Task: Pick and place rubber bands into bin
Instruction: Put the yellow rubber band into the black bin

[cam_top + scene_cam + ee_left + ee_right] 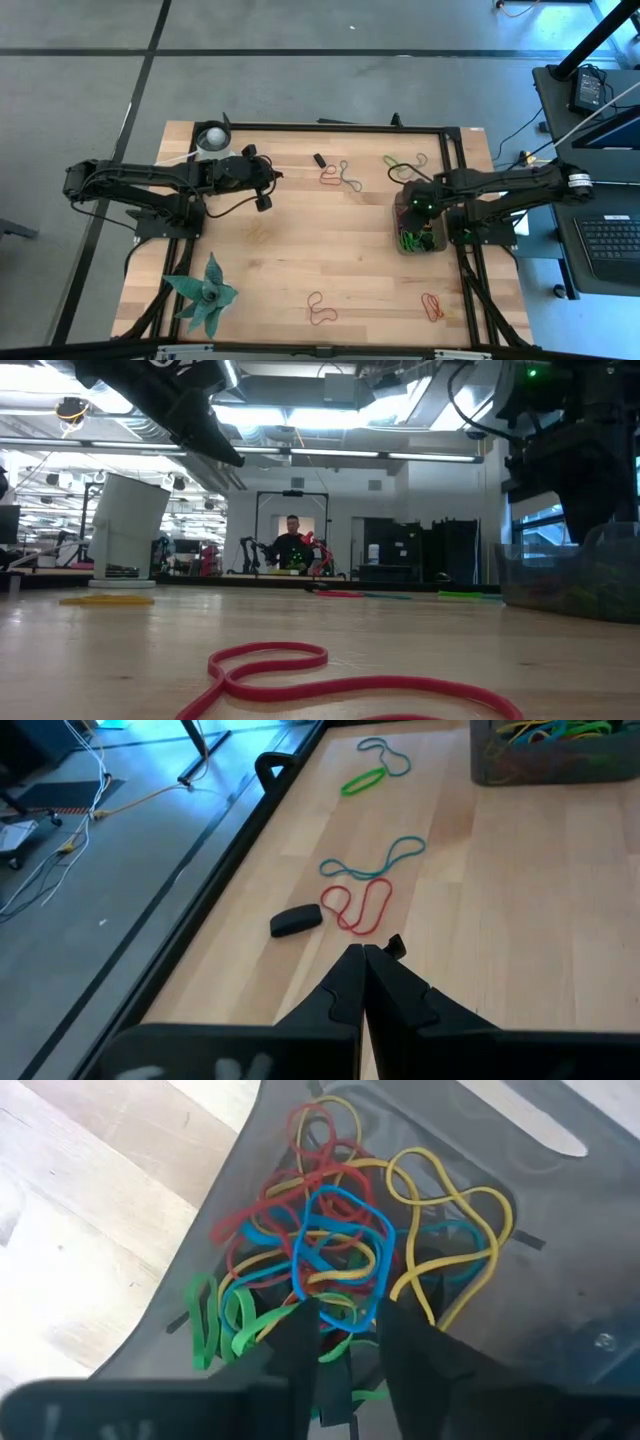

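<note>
The bin [420,236] is a dark grey tray near the table's right edge, holding a pile of coloured rubber bands [340,1270]. My right gripper [350,1345] hovers open just above that pile, a blue band [335,1240] lying on top ahead of its fingertips. My left gripper [360,955] is shut and empty over the table's middle left. Ahead of it, flat on the wood, lie a red band [358,906], a blue band [376,860] and a green band [362,782]. More loose bands rest near the near edge [320,310] [432,306].
A small black oblong piece [296,921] lies beside the red band. A white round cup [212,137] stands at the far left corner. A green spiky plant-like object [203,295] sits at the near left. A black frame [340,126] borders the table. A person [292,540] shows far behind.
</note>
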### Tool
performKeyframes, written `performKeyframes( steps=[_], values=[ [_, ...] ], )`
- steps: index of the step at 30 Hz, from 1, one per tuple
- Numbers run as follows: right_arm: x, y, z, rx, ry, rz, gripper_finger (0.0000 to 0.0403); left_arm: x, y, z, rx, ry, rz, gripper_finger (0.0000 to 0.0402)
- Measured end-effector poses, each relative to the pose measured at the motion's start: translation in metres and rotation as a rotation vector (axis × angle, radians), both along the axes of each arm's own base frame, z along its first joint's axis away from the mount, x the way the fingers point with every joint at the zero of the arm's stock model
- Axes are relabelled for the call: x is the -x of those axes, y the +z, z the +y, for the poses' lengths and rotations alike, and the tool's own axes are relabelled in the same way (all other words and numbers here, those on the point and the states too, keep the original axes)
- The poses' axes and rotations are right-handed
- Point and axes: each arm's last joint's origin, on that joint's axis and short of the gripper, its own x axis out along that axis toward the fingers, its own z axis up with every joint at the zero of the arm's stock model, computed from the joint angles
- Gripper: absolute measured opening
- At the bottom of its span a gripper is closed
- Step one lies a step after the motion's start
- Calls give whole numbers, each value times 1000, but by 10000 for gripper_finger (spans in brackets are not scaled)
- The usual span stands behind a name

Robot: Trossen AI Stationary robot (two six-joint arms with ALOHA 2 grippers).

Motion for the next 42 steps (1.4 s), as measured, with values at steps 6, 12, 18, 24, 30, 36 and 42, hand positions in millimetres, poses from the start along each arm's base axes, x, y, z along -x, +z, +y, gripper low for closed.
performKeyframes(
  steps=[6, 12, 18, 24, 30, 36, 42],
  values=[
    [8, 12, 0, -1, 1, -41, 141, 0, 0, 0, 6, -8, -1, 2],
    [16, 40, 0, 66, 96, -245, 132, -1, 2, 0, 45, 7, -44, 2],
    [30, 67, 1, 251, 313, -522, 111, -3, 4, -2, 85, 22, -95, 2],
    [39, 74, 1, 325, 381, -572, 102, -4, 4, -9, 81, -4, -95, 2],
    [37, 75, 0, 441, 586, -571, 102, -4, 4, -18, 139, -6, -109, 2],
    [37, 76, 0, 449, 602, -568, 102, -2, 21, -31, 180, 89, 15, 2],
    [37, 75, 0, 450, 604, -568, 102, 3, 29, -34, 373, 315, 134, 2]
  ],
)
